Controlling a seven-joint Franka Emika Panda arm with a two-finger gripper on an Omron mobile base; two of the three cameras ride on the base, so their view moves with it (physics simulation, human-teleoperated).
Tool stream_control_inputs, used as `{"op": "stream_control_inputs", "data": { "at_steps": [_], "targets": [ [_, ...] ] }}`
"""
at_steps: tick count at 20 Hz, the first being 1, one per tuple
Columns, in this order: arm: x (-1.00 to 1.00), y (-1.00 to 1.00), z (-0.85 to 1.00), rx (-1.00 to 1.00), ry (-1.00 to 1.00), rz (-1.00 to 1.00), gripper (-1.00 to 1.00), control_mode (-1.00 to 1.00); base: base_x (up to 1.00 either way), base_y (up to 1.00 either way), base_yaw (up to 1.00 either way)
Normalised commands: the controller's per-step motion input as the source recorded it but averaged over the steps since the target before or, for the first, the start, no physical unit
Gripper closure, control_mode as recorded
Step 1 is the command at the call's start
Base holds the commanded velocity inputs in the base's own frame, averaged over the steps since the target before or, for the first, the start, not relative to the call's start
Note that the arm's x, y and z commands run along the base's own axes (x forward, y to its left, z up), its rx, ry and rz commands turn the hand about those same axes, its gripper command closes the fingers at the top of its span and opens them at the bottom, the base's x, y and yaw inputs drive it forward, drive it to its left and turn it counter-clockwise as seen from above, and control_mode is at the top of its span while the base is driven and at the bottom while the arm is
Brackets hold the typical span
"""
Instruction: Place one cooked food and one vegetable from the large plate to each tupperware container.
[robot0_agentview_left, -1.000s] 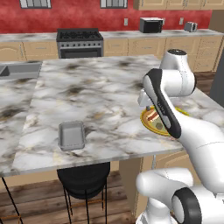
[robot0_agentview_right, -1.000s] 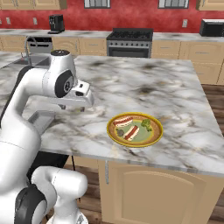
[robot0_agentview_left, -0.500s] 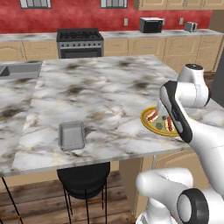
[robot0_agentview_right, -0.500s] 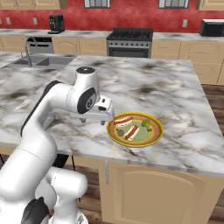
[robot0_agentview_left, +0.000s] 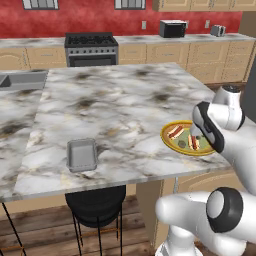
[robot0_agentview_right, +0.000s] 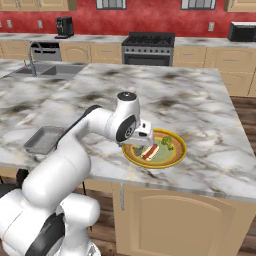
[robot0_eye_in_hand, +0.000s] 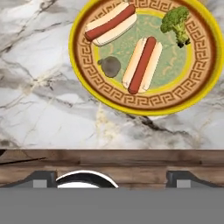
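Plate contents, seen from the hand camera: the large plate (robot0_eye_in_hand: 144, 105) holds two hot dogs, one near its rim (robot0_eye_in_hand: 110, 23) and one nearer centre (robot0_eye_in_hand: 141, 64), a broccoli floret (robot0_eye_in_hand: 176, 21) and a small dark grey lump (robot0_eye_in_hand: 110, 66) I cannot identify. Plate sits close to the near edge of the marble island (robot0_agentview_left: 115, 110), with the gripper (robot0_agentview_right: 144, 136) hanging just over its near side, claw spread wide and empty.

Handling, my estimate: hot dogs light, soft bun, likely to squash or roll; best pinched across the middle, short axis between the tips. Broccoli light, irregular; take the crown, not the thin stem. Glazed plate looks slick, so items may slide when nudged.

One tupperware container (robot0_agentview_left: 82, 154) lies empty, well apart from the plate along the same near edge. No food transferred yet.

Room: red wall, range (robot0_agentview_left: 91, 47), sink (robot0_agentview_right: 55, 71), wood cabinets, black stool (robot0_agentview_left: 95, 205) under the island.
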Motion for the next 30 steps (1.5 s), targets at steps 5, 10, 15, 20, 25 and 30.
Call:
{"op": "stream_control_inputs", "data": {
  "at_steps": [5,10,15,20,25,30],
  "targets": [
    [0.54,-0.34,-0.31,0.00,0.00,-0.18,-1.00,-1.00,0.00,0.00,0.00],
    [0.61,-0.04,-0.34,0.00,0.00,-0.16,-1.00,-1.00,0.00,0.00,0.00],
    [0.48,-0.08,-0.43,0.00,0.03,0.00,-1.00,-1.00,0.00,0.00,0.00],
    [0.34,-0.15,-0.32,0.00,0.02,0.00,-1.00,-1.00,0.00,0.00,0.00],
    [0.36,-0.07,-0.30,0.00,0.00,0.00,-1.00,-1.00,0.00,0.00,0.00],
    [0.39,-0.03,-0.33,0.00,0.00,0.00,-1.00,-1.00,0.00,0.00,0.00]
  ]
}}
